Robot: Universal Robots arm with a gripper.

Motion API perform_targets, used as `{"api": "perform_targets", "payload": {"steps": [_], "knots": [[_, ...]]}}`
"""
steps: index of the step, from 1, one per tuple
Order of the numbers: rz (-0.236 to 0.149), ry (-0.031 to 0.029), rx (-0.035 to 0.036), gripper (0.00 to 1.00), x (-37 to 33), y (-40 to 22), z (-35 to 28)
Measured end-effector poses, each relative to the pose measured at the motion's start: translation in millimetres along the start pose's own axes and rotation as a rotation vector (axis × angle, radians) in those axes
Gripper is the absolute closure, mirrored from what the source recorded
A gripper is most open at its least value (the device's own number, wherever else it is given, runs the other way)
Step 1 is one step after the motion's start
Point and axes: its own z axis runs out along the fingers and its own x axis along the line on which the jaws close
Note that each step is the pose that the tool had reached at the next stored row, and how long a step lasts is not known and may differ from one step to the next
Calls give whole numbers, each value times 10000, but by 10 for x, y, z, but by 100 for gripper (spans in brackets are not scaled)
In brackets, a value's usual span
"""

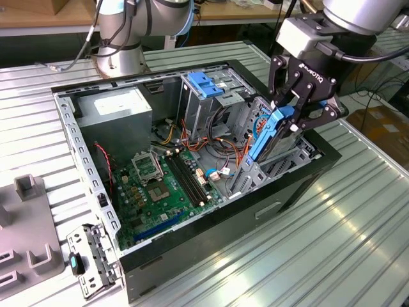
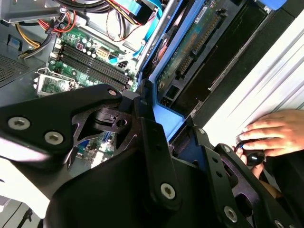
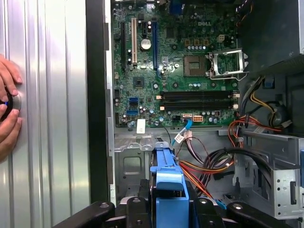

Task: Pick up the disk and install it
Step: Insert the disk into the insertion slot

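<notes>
Claw: was clamped on the disk.
Disk: stood tilted on edge at the computer case front corner, exterior view.
Second wrist view: showed its green circuit board and a hand on the counter.
First wrist view: showed the motherboard.

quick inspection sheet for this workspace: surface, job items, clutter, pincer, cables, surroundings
surface: ribbed metal table, with an open computer case lying on it
job's things: disk, blue-railed, tilted at the drive bay at the case's end on the exterior view's right
clutter: grey fixture block and metal bracket on the exterior view's left
grippers: pincer shut on the disk
cables: red, orange and yellow wires inside the case
surroundings: another arm's base behind the case; a person's hand on the table
</notes>
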Motion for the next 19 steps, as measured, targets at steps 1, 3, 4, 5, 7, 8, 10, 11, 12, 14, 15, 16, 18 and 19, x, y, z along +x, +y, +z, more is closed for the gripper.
{"api": "perform_targets", "payload": {"steps": [1, 3, 4, 5, 7, 8, 10, 11, 12, 14, 15, 16, 18, 19], "knots": [[0, -1, 0, 63, 0, 0, 8], [0, 2, 0, 63, 1, 0, 10], [0, 2, 0, 63, 1, 0, 10], [0, 3, 0, 63, 1, 0, 10], [0, 1, 0, 63, 1, 0, 12], [0, 0, 0, 63, 1, 0, 12], [0, 2, 0, 55, 1, 0, 13], [-1, -4, 0, 55, 1, -1, 33], [-1, -2, 0, 55, 3, -1, 50], [-1, 0, 0, 55, 3, -7, 96], [0, -1, 0, 64, 4, -10, 117], [-1, -1, 0, 64, 4, -13, 131], [-1, 1, 0, 76, 5, -25, 165], [-1, 0, 0, 82, 5, -31, 180]]}}
